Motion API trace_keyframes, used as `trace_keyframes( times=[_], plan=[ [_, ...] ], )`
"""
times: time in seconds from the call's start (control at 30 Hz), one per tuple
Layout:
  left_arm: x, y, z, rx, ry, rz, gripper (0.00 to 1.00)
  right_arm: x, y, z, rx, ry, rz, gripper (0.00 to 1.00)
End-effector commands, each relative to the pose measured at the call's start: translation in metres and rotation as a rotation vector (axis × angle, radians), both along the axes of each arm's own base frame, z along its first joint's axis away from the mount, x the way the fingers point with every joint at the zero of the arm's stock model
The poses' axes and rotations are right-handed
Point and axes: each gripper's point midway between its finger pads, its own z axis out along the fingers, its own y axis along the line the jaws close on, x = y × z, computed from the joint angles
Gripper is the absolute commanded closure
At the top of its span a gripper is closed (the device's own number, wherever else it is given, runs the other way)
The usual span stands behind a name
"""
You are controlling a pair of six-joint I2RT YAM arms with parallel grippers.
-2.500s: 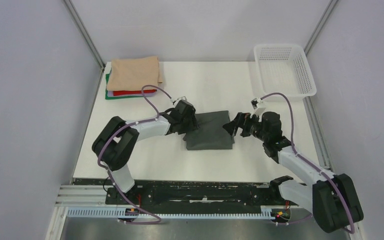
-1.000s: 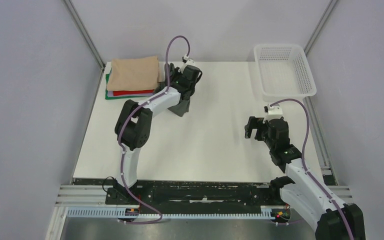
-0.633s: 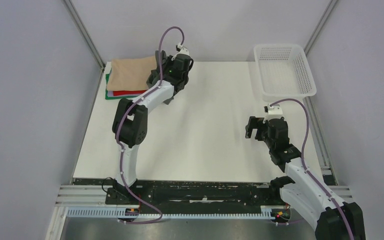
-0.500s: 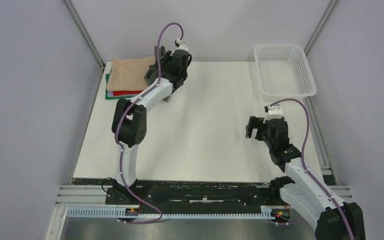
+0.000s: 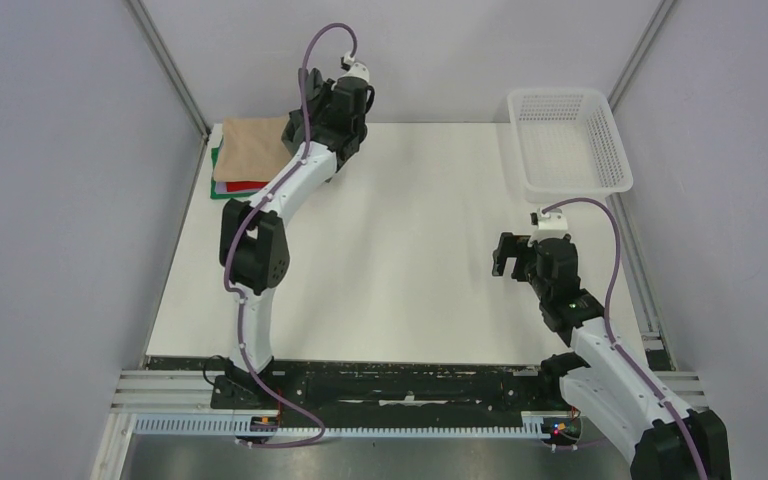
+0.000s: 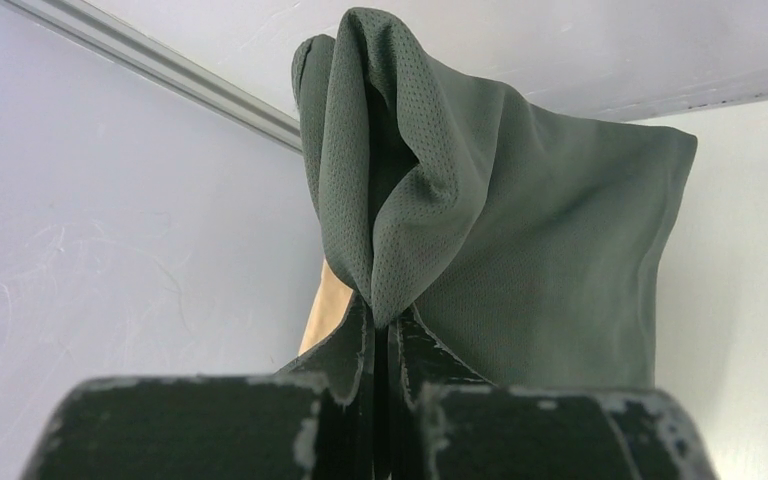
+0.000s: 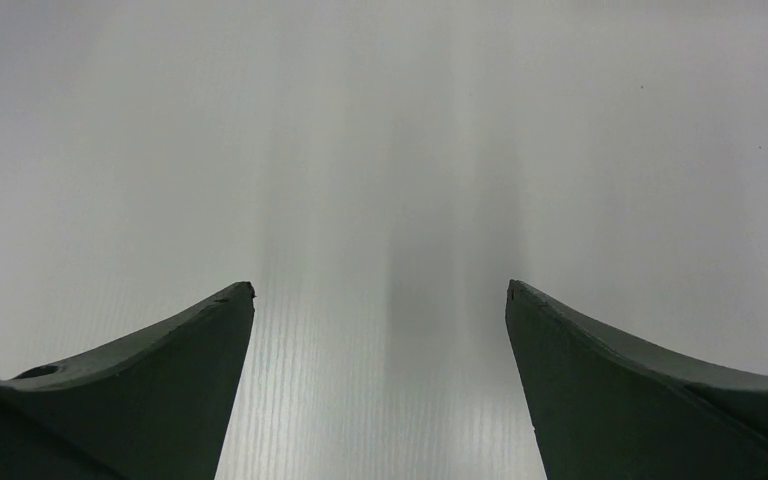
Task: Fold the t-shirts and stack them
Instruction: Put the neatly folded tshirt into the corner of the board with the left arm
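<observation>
**Left tool** [image 6: 381, 322]: jaws pressed together on a bunched fold of the grey shirt [image 6: 520, 220], which spreads from the fingertips in doubled layers of mesh cloth. In the top view this tool is raised at the far left of the worktop [image 5: 410, 260], at the right edge of the stack. The arm hides most of the grey shirt there, and whether the shirt's free edge touches the worktop cannot be told.

**Stack**, far left corner: tan shirt [image 5: 250, 150] on top, red shirt [image 5: 245, 185] beneath it, green shirt [image 5: 217, 190] at the bottom with its edge showing on the left. In the left wrist view a strip of tan shows behind the grey cloth.

**Right tool** [image 7: 380, 290]: jaws spread wide with nothing between them, held over bare worktop on the right, well apart from every shirt.

**Basket** [image 5: 558, 93]: white lattice, far right corner.
</observation>
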Motion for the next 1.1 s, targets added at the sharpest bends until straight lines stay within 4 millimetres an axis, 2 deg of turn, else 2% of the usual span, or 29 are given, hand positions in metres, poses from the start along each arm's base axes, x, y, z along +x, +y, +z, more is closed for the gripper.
trace_keyframes(
  times=[0.0, 0.3, 0.5, 0.8, 1.07],
  plan=[
    [-0.008, 0.025, 0.054, -0.090, -0.103, 0.021, 0.98, 0.001, -0.006, 0.003, -0.011, -0.019, -0.029, 0.02],
    [0.000, 0.058, 0.052, -0.137, -0.074, 0.004, 0.98, 0.001, -0.007, 0.001, -0.015, -0.012, -0.034, 0.02],
    [0.011, 0.085, 0.041, -0.176, -0.055, 0.000, 0.98, 0.001, -0.010, 0.001, -0.021, -0.012, -0.047, 0.02],
    [0.030, 0.131, 0.006, -0.245, -0.025, 0.046, 0.98, 0.003, -0.014, 0.000, -0.037, -0.004, -0.073, 0.02],
    [0.039, 0.155, -0.027, -0.302, 0.006, 0.078, 0.98, 0.004, -0.016, -0.001, -0.049, 0.002, -0.080, 0.02]
  ],
)
